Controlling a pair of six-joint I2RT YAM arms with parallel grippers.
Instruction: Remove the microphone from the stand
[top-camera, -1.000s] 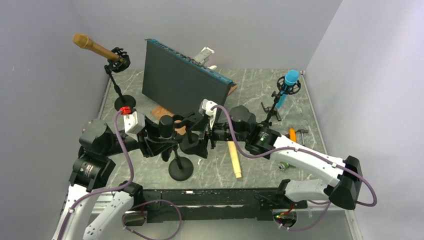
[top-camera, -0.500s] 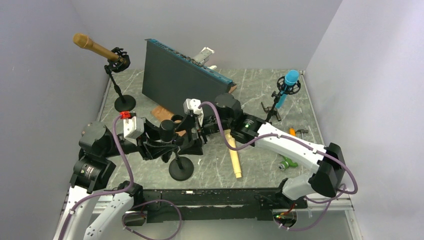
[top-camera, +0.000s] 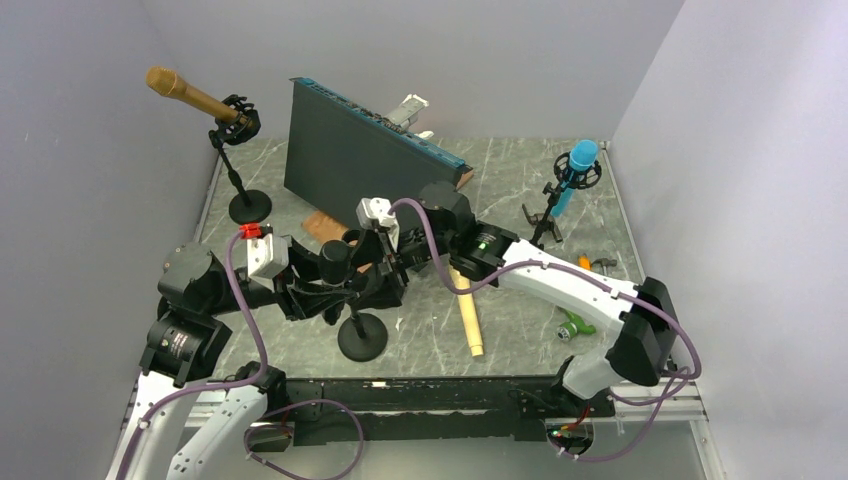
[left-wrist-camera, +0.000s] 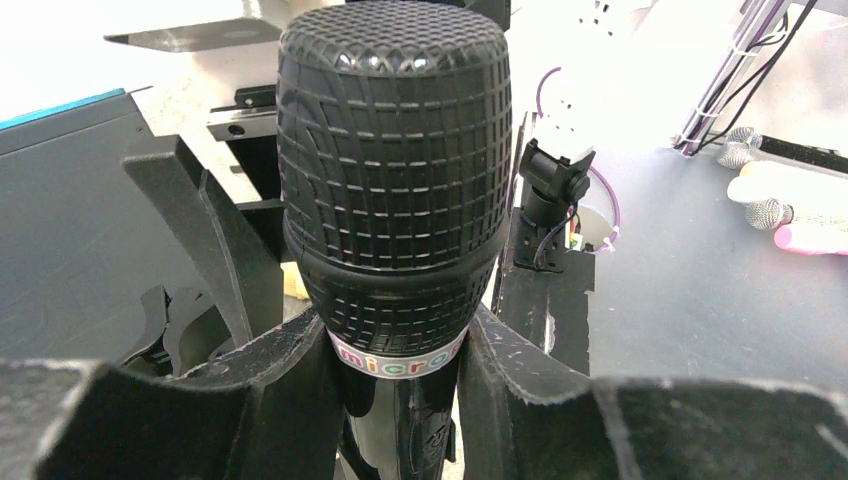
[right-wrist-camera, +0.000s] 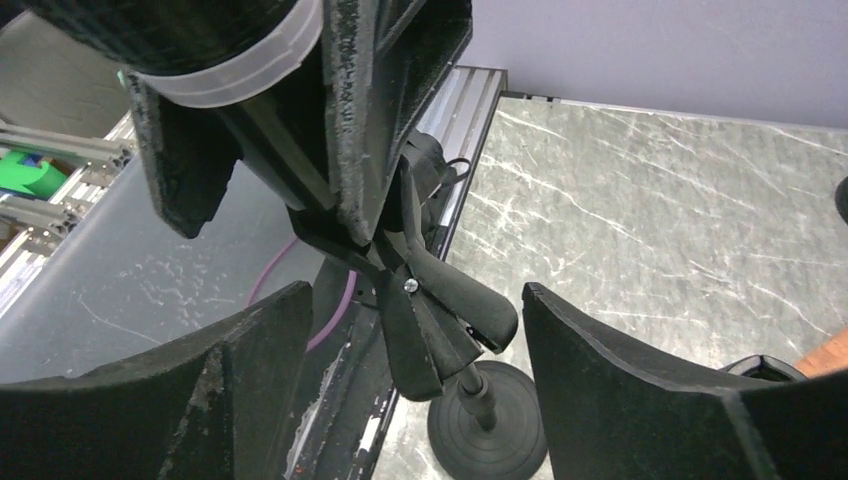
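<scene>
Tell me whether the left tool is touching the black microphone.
Touching. In the left wrist view, the left tool squeezes the black microphone between its fingers.

Gold mic (top-camera: 190, 96) sitting in its clip at 10 o'clock of bench (top-camera: 500, 170), blue mic (top-camera: 575, 170) standing at 2. Dark panel (top-camera: 360, 170) leaning at 12. Wooden stick (top-camera: 468, 320) lying approx. 5, green obj. (top-camera: 578, 325) at 4.
</scene>
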